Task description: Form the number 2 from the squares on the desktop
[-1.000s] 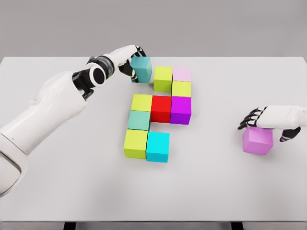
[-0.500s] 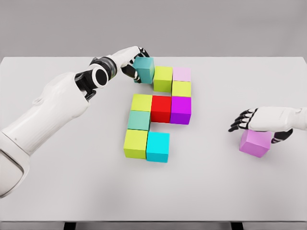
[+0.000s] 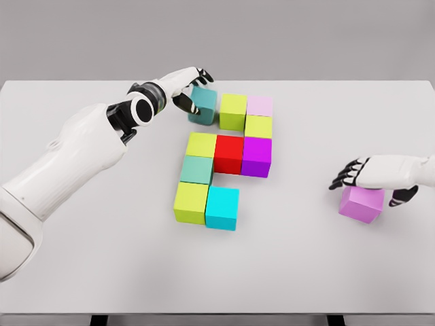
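Fingers (image 3: 192, 80) of my left hand (image 3: 178, 87) are letting go of the teal cube (image 3: 203, 104), which stands a narrow gap to the left of the lime cube (image 3: 232, 111) heading the cluster on the tabletop (image 3: 102, 258). Well apart, my right hand (image 3: 377, 173) hovers open just above the violet cube (image 3: 362, 203).

The desktop (image 3: 102, 272) is plain light grey under a darker grey backdrop. Toward its far edge sit a teal cube (image 3: 204, 104), a yellow-green cube (image 3: 233, 111), a pale pink cube (image 3: 259, 105) and another yellow-green cube (image 3: 258, 126). Nearer the middle are a yellow-green cube (image 3: 201, 145), a red cube (image 3: 229, 153), a magenta cube (image 3: 257, 155), a sea-green cube (image 3: 197, 170), a lime cube (image 3: 192, 202) and a cyan cube (image 3: 222, 207). Toward the right edge lies an orchid-purple cube (image 3: 361, 204). Both arms are white, the hands white with black joints.
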`<state>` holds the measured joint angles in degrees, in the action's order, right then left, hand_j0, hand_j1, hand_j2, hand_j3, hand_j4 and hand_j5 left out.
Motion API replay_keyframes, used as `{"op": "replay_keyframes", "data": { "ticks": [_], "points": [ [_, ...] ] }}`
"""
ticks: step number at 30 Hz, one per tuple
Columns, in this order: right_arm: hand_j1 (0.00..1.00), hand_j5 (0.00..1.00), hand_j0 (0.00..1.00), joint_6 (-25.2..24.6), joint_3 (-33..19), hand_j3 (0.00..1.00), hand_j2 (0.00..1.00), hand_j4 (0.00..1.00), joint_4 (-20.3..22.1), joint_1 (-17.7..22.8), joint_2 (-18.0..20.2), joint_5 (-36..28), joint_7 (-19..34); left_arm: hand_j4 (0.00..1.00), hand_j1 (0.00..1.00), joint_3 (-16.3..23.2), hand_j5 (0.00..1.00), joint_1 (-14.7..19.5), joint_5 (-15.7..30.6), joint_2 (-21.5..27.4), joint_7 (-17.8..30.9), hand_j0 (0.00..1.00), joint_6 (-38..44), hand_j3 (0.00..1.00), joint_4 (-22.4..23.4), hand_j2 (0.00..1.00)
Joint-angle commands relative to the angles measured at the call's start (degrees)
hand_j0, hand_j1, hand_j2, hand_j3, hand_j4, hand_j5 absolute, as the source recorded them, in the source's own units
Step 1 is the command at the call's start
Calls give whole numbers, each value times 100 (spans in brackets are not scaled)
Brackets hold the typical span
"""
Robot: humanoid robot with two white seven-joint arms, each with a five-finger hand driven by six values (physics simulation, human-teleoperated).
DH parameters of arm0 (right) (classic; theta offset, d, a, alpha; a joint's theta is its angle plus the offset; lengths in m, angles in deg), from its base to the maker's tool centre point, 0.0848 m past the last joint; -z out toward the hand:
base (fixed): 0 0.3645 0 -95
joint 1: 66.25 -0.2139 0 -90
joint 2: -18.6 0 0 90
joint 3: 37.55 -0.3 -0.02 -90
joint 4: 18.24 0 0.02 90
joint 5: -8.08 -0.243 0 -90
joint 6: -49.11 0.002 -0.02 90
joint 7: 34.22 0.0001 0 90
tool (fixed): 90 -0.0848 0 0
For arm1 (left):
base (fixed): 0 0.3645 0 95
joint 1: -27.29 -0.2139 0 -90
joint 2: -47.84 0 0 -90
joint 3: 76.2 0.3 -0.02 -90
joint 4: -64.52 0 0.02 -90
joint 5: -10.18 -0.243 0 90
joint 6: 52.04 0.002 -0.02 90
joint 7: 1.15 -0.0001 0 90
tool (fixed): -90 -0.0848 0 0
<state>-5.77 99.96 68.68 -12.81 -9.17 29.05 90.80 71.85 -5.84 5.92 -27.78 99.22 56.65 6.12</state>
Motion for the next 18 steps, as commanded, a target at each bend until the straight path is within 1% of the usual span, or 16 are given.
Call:
{"op": "replay_keyframes", "data": {
  "ticks": [1, 7, 8, 9, 10, 11, 14, 15, 16, 18],
  "points": [
    [100, 100, 100, -13, 48, 100, 100, 100, 70, 0, -9, -14, -2, 82, 82, -3, 82, 0, -13, 3, 0, 82, -5, 82, -5, 82],
    [100, 100, 100, -13, 197, 100, 100, 100, 123, 0, -53, -5, -2, 85, 85, -3, 85, 0, -13, 3, 0, 85, -5, 85, -23, 85],
    [99, 99, 99, -13, 197, 99, 99, 99, 115, 0, -53, -5, -2, 85, 85, -3, 85, 0, -13, 3, 0, 85, -5, 85, -23, 85],
    [87, 87, 87, -13, 197, 87, 87, 87, 115, 0, -53, -14, -2, 86, 86, -3, 86, 0, -13, 3, 0, 86, -5, 86, -14, 86],
    [82, 82, 82, -13, 197, 82, 82, 82, 115, 0, -53, -14, -2, 86, 86, -3, 86, 0, -13, 3, 0, 86, -5, 86, -23, 86],
    [73, 73, 73, -13, 206, 73, 73, 73, 115, 0, -53, -22, -2, 86, 86, -3, 86, 0, -13, 3, 0, 86, -14, 86, -23, 86],
    [62, 62, 62, -13, 215, 62, 62, 62, 115, 0, -53, -14, -2, 87, 87, -3, 87, 26, -22, 55, 18, 87, -14, 87, -85, 87],
    [55, 55, 55, -13, 215, 55, 55, 55, 115, 0, -53, -14, -2, 89, 89, -3, 89, 44, -22, 64, 35, 89, -31, 89, -102, 89],
    [52, 52, 52, -13, 215, 52, 52, 52, 115, 9, -53, -22, -2, 90, 90, -3, 90, 53, -22, 90, 35, 90, -101, 90, -111, 90],
    [51, 51, 51, -13, 206, 51, 51, 51, 115, 0, -53, -22, -2, 91, 91, -3, 91, 53, -4, 239, 35, 91, -189, 91, -251, 91]
  ]
}}
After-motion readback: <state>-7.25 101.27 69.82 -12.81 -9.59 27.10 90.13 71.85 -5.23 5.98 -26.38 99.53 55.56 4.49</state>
